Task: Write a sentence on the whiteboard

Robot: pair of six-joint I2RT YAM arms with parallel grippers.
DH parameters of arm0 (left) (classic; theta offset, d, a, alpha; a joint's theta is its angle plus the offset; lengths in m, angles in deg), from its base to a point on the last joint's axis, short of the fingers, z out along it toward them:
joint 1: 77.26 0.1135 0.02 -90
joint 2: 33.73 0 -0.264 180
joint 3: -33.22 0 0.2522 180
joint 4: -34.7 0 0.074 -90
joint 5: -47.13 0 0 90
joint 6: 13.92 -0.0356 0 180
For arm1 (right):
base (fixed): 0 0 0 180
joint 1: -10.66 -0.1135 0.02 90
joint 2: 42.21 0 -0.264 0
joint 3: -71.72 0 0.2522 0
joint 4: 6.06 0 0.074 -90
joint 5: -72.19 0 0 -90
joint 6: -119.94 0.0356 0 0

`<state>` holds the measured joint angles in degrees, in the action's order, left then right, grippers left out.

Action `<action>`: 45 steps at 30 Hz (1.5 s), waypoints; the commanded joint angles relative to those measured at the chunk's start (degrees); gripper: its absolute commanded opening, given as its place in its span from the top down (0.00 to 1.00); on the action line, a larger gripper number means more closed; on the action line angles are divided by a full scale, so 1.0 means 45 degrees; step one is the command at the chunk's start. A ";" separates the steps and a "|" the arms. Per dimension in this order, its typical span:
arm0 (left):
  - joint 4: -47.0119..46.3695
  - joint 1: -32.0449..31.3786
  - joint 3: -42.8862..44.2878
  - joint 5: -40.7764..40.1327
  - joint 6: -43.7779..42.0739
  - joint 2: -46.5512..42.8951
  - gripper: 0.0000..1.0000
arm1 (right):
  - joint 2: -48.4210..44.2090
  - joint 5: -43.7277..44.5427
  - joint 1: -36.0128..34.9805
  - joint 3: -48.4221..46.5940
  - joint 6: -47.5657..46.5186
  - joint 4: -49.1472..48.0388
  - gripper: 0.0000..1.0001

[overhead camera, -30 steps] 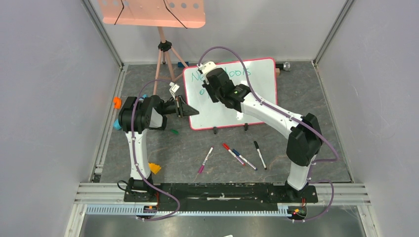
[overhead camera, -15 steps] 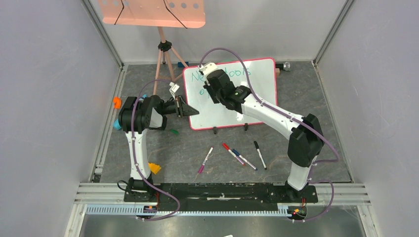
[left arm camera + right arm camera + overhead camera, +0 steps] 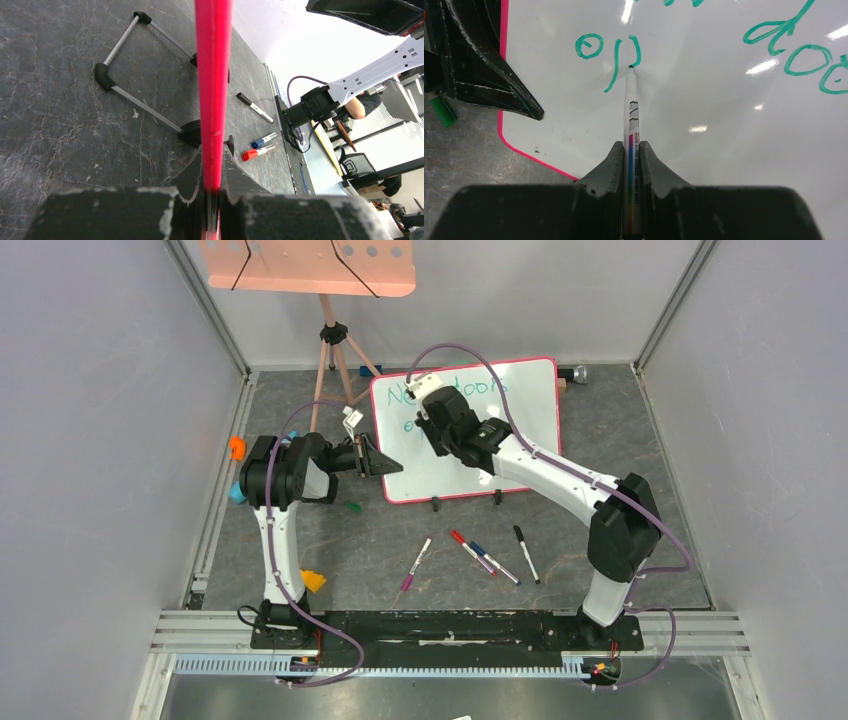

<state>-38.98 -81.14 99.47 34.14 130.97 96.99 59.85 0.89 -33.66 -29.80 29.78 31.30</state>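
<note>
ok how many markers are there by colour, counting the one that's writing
pink marker: 1
red marker: 1
blue marker: 1
black marker: 1
green marker, in the right tool: 1
total: 5

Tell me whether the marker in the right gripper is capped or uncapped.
Uncapped. The marker has its bare tip on the whiteboard at a green stroke, with the right gripper shut on its barrel.
</note>
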 commanded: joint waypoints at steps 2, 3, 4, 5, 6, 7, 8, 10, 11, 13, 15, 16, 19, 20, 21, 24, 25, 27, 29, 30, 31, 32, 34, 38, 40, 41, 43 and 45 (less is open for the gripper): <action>-0.0393 0.0221 0.0078 -0.1271 -0.0577 0.0694 0.98 | -0.0156 -0.0691 0.0178 0.0122 0.0019 -0.0163 1.00; -0.0393 0.0205 0.0074 -0.1272 -0.0578 0.0695 0.98 | -0.0124 -0.0766 0.0190 0.0074 0.0027 -0.0200 1.00; -0.0393 0.0228 0.0074 -0.1274 -0.0573 0.0682 0.98 | -0.0064 -0.0854 0.0189 0.0001 0.0018 -0.0221 1.00; -0.0400 0.0220 0.0074 -0.1273 -0.0577 0.0693 0.98 | 0.0003 -0.0935 0.0180 -0.0077 0.0017 -0.0204 1.00; -0.0393 0.0219 0.0089 -0.1274 -0.0578 0.0695 0.98 | 0.0053 -0.0971 0.0180 -0.0166 0.0017 -0.0180 1.00; -0.0393 0.0219 0.0077 -0.1275 -0.0578 0.0698 0.98 | 0.0072 -0.1045 0.0185 -0.0243 0.0018 -0.0176 1.00; -0.0393 0.0233 0.0074 -0.1273 -0.0578 0.0697 0.98 | 0.0065 -0.1105 0.0180 -0.0295 0.0017 -0.0175 1.00; -0.0398 0.0206 0.0079 -0.1274 -0.0577 0.0698 0.98 | -0.0043 -0.1255 0.0180 -0.0305 0.0017 -0.0221 1.00; -0.0393 0.0229 0.0074 -0.1274 -0.0576 0.0696 0.98 | -0.0160 -0.1372 0.0190 -0.0264 -0.0006 -0.0317 1.00; -0.0393 0.0208 0.0075 -0.1273 -0.0577 0.0680 0.98 | -0.0485 -0.1563 0.0214 -0.0034 -0.0059 -0.0556 1.00; -0.0398 0.0208 0.0075 -0.1273 -0.0578 0.0698 0.98 | -0.0960 -0.1664 0.0286 0.0417 -0.0019 -0.0932 1.00; -0.0393 0.0216 0.0074 -0.1274 -0.0578 0.0693 0.98 | -0.1195 -0.1694 0.0347 0.0634 0.0016 -0.1094 1.00; -0.0393 0.0217 0.0072 -0.1274 -0.0592 0.0695 0.98 | -0.1543 -0.1631 0.0527 0.0902 0.0017 -0.1165 1.00; -0.0393 0.0224 0.0075 -0.1274 -0.0591 0.0684 0.98 | -0.1608 -0.1577 0.0582 0.0960 0.0017 -0.1162 1.00; -0.0393 0.0228 0.0074 -0.1264 -0.0583 0.0695 0.98 | -0.1637 -0.1550 0.0623 0.1021 0.0017 -0.1175 1.00; -0.0394 0.0228 0.0074 -0.1274 -0.0592 0.0682 0.98 | -0.1670 -0.1426 0.0775 0.1143 0.0027 -0.1158 1.00; -0.0395 0.0201 0.0078 -0.1274 -0.0591 0.0698 0.98 | -0.1661 -0.1378 0.0813 0.1144 0.0018 -0.1135 1.00; -0.0393 0.0209 0.0074 -0.1274 -0.0578 0.0691 0.98 | -0.1560 -0.1304 0.0863 0.1108 0.0017 -0.1076 1.00; -0.0393 0.0217 0.0074 -0.1274 -0.0595 0.0681 0.98 | -0.1448 -0.1218 0.0883 0.1014 0.0022 -0.1044 1.00; -0.0393 0.0203 0.0074 -0.1274 -0.0595 0.0689 0.98 | -0.1413 -0.1202 0.0902 0.0989 0.0019 -0.1030 1.00; -0.0393 0.0221 0.0074 -0.1273 -0.0597 0.0690 0.98 | -0.1347 -0.1197 0.0902 0.0927 0.0017 -0.1039 1.00; -0.0393 0.0214 0.0074 -0.1274 -0.0596 0.0680 0.98 | -0.1268 -0.1200 0.0918 0.0872 0.0017 -0.1017 1.00; -0.0393 0.0221 0.0074 -0.1269 -0.0597 0.0693 0.98 | -0.1181 -0.1233 0.0922 0.0761 0.0029 -0.1005 1.00; -0.0393 0.0217 0.0091 -0.1272 -0.0597 0.0690 0.98 | -0.0950 -0.1476 0.0922 0.0562 0.0018 -0.1007 1.00; -0.0393 0.0218 0.0086 -0.1290 -0.0597 0.0690 0.98 | -0.0848 -0.1584 0.0917 0.0483 0.0017 -0.1016 1.00; -0.0393 0.0210 0.0093 -0.1284 -0.0597 0.0688 0.98 | -0.0782 -0.1586 0.0921 0.0461 0.0017 -0.1006 1.00; -0.0394 0.0220 0.0093 -0.1277 -0.0597 0.0697 0.98 | -0.0699 -0.1514 0.0912 0.0461 0.0017 -0.1007 1.00; -0.0393 0.0213 0.0093 -0.1279 -0.0597 0.0710 0.98 | -0.0639 -0.1412 0.0932 0.0461 0.0027 -0.0992 1.00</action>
<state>-39.00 -81.14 99.50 34.16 130.97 96.99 56.20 -5.78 -29.61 -25.21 29.87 27.95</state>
